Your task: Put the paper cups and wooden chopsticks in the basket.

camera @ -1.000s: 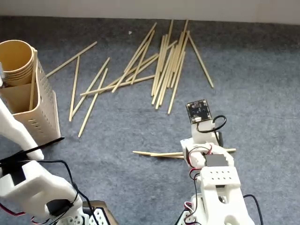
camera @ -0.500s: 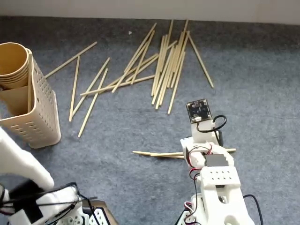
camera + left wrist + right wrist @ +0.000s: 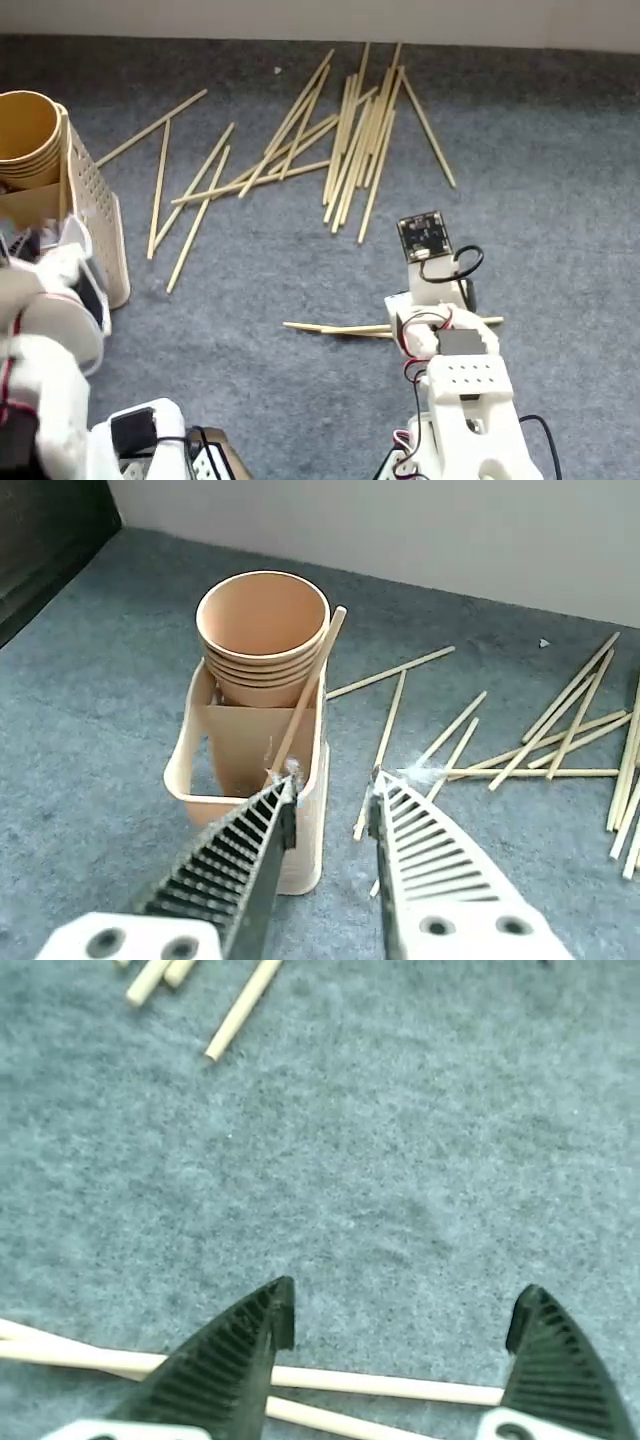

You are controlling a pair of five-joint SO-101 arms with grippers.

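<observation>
Left hand (image 3: 332,778) swung up near basket (image 3: 105,230), released | right hand (image 3: 405,1295) released above chopsticks (image 3: 380,1387)

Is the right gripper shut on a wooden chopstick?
No: the right gripper is wide open above thin wooden chopsticks lying on grey carpet.

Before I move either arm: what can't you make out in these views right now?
High view: the left arm covers the basket's lower part.
Left wrist view: the paper cups and front wall hide the basket's inside below the rim.
Right wrist view: the chopsticks beneath the right gripper are cut off by the frame edge and a finger.
</observation>
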